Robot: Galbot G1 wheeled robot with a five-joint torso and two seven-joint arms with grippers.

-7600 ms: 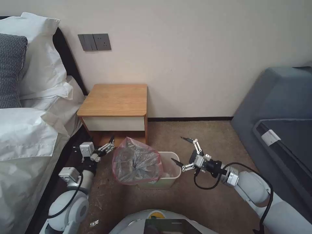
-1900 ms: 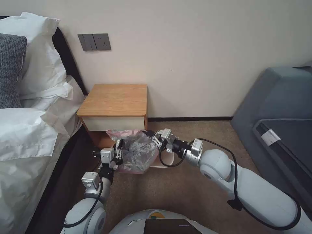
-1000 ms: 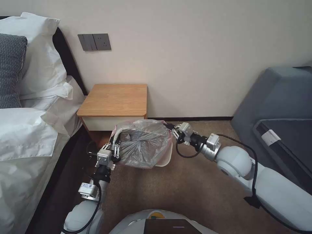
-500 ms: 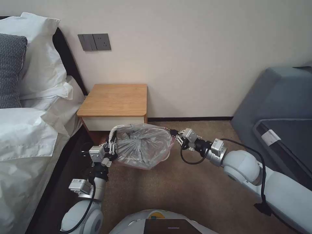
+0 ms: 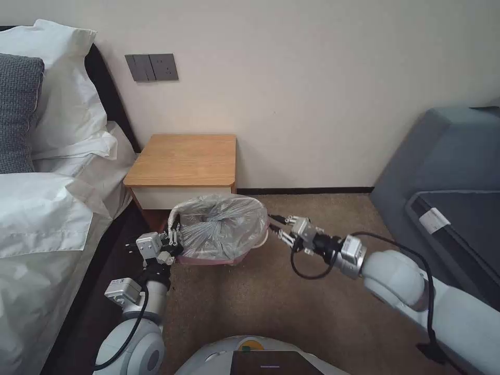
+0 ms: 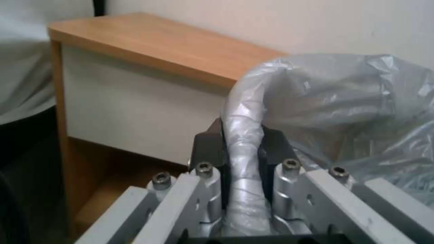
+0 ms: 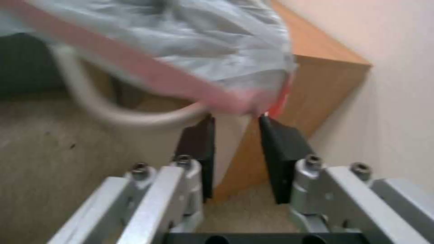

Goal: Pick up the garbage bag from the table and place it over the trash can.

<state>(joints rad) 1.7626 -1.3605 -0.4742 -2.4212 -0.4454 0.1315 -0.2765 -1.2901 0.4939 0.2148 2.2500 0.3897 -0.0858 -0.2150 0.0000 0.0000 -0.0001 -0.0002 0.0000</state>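
You are working low in the centre of the head view, where the thin, crinkly, grey-clear plastic garbage bag (image 5: 219,226) is lying draped over the small cream-white rectangular trash can (image 5: 259,240), its pink-tinted rim hanging down the near wall. At lower left of centre, your left gripper (image 5: 174,237) is pinching the can's rim, with the bag draped over it, between its dark pads (image 6: 205,149), narrow and firmly holding. To the right of centre, your right gripper (image 5: 275,226) is sitting just off the can's right end with its fingers parted and nothing between them; in its wrist view the pink rim is lying just ahead of the pad tips. So the bag's long axis is running left to right between your two grippers. Beyond, in the upper middle, the small light-wood bedside table (image 5: 185,159) is standing against the wall.
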